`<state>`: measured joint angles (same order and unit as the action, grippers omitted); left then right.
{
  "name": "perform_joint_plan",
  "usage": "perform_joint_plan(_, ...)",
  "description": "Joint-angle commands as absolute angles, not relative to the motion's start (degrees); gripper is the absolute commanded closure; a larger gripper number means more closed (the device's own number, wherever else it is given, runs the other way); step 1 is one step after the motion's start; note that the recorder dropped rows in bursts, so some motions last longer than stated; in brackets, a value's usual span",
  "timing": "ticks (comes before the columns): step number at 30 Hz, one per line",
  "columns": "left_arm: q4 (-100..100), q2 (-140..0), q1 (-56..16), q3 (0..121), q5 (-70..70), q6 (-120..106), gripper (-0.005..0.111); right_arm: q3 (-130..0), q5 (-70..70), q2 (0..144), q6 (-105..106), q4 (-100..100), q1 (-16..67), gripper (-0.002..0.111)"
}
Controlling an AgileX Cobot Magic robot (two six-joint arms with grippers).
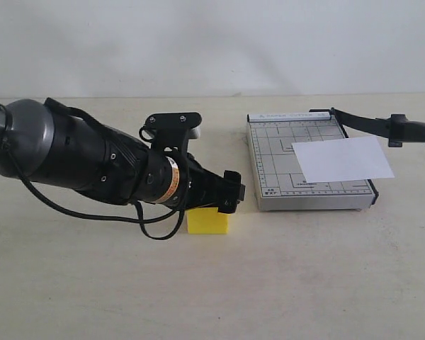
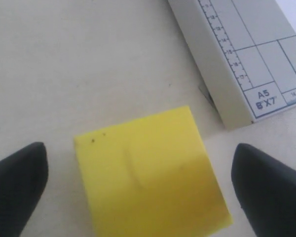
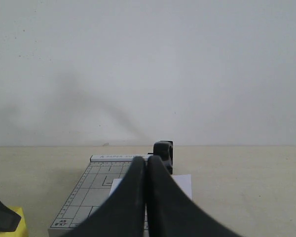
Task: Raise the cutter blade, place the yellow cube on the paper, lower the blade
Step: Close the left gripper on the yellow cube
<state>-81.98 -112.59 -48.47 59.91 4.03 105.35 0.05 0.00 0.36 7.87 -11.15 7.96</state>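
Observation:
The yellow cube (image 1: 207,221) rests on the table, left of the grey gridded cutter base (image 1: 276,152). My left gripper (image 1: 228,200) hangs open just over the cube (image 2: 148,173), one dark fingertip (image 2: 17,187) on each side and neither touching it. The white paper (image 1: 346,159) lies on the base's right half, overhanging its right edge. The cutter blade (image 1: 361,120) is raised, slanting up and right from its hinge at the base's far corner. My right gripper (image 3: 147,162) is shut on nothing, clear of the blade, and the lever's black handle is in view.
A corner of the cutter base (image 2: 237,64), marked A5, lies close beyond the cube. The pale table (image 1: 304,283) runs back to a white wall. The bulky left arm (image 1: 92,159) stretches across the table's left half with a loose cable (image 1: 156,230).

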Motion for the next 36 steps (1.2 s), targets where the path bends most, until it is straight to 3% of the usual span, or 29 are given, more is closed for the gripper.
perform_joint_plan(1, -81.55, -112.64, -48.58, 60.41, 4.54, 104.9, 0.013, 0.0, -0.35, 0.0, 7.94, -11.22, 7.85, 0.108)
perform_joint_plan(28, -81.82, -114.32, -48.58, 61.35, 5.05, 104.9, 0.013, 0.0, -0.35, 0.0, 7.94, -11.22, 7.85, 0.108)
perform_joint_plan(32, -81.82, -114.32, -48.58, 61.35, 6.51, 104.9, 0.025, 0.0, -0.35, 0.0, 7.94, -11.47, 7.85, 0.108)
perform_joint_plan(36, -81.82, -114.32, -48.58, 61.35, 6.51, 104.9, 0.047, 0.0, -0.35, 0.0, 7.94, -11.47, 7.85, 0.108)
